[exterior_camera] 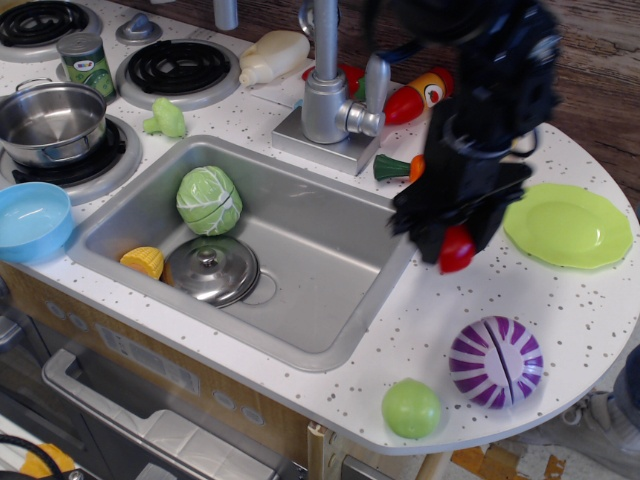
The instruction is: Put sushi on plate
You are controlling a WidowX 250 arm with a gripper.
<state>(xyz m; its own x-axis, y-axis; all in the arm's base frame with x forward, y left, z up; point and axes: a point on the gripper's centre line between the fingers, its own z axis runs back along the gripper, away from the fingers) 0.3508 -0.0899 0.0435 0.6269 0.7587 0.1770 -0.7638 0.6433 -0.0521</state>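
Observation:
My gripper point(455, 243) is shut on the sushi point(457, 250), whose glossy red top shows between the black fingers; its white base is hidden. I hold it above the speckled counter, right of the sink and left of the light-green plate point(568, 226). The plate lies flat near the counter's right edge with nothing on it. The arm is motion-blurred.
A purple-and-white striped ball point(496, 361) and a green ball point(411, 408) sit on the counter below the gripper. The sink point(310, 250) holds a cabbage point(208, 200), a lid and a corn piece. Faucet point(330, 90), red bottle point(415, 98), carrot stub point(392, 166), blue bowl point(32, 222).

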